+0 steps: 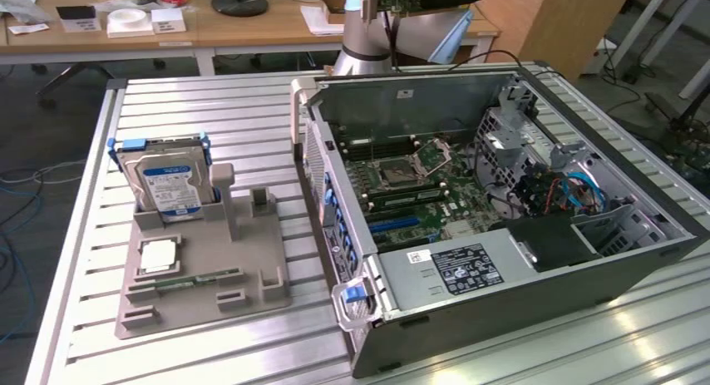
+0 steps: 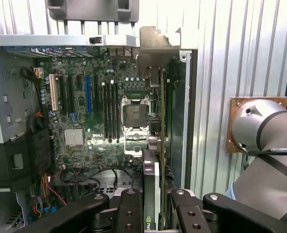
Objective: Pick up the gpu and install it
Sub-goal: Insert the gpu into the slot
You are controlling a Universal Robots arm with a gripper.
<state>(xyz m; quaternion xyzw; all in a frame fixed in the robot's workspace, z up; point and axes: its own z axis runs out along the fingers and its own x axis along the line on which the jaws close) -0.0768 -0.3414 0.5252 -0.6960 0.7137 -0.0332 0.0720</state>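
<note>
I hold the gpu (image 2: 152,187) in the air above the open computer case (image 1: 621,260).
The card is clamped edge-on between the fingers (image 2: 128,211) of the gripper (image 2: 152,216), which is closed narrow on it. In the wrist view I see just its thin green and dark edge, and one end is cut off by the picture's border. In the exterior view the card and the arm (image 1: 367,44) are cropped at the upper border, behind the far wall of the case. Below lies the motherboard (image 2: 85,121); which slot is under the card I cannot tell. The hard drive (image 1: 166,181) stands in the grey holder (image 1: 239,273) on the desk (image 1: 199,94), well apart.
</note>
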